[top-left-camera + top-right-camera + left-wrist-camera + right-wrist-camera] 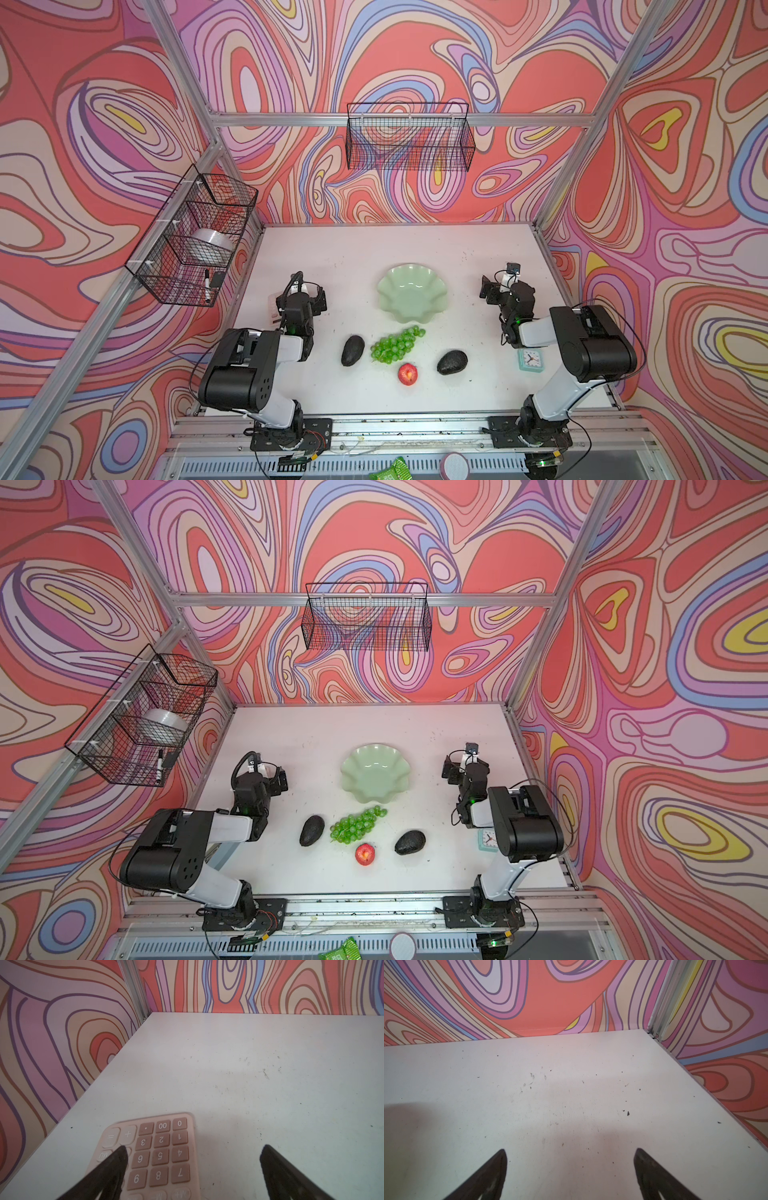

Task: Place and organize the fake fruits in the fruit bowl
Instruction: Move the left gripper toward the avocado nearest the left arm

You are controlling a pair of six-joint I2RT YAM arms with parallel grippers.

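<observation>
Starting left: your left gripper (pixel 194 1148) hangs with its jaws spread wide and nothing in them, over a flat pink plastic calculator (pixel 162 1155) on the white table (pixel 332 257). It is not a task thing, so skip it.

Next is the left dark blackish-green avocado (pixel 353 350), lying on the table well apart from the bowl. It is egg-shaped with a matte, pebbly skin, probably stiff and light. Take it across its narrow width, since it may roll.

Just beside it lies the bunch of translucent bright green grapes (pixel 397 345), glossy, beady and lumpy. The far tip is close to the bowl rim. It is likely floppy and slick, so pinch the thick middle of the cluster, not a single grape.

The small red apple with a yellowish patch (pixel 407 373) sits nearer the robot's base. It is smooth, round and shiny, likely hard and light. Close across the widest part or it may squirt out.

The wide shallow pale mint-green fruit bowl with a wavy scalloped rim (pixel 386 291) has nothing in it. It looks glazed and hard and may chip, so lower the fruit in rather than dropping it.

The right dark avocado (pixel 452 362) is on the table and handles the same way.

The mint-green square clock (pixel 530 360) is partly under the right arm; ignore it.

Your right gripper (pixel 570 1150) also has its jaws wide and holds nothing, over bare table.
</observation>
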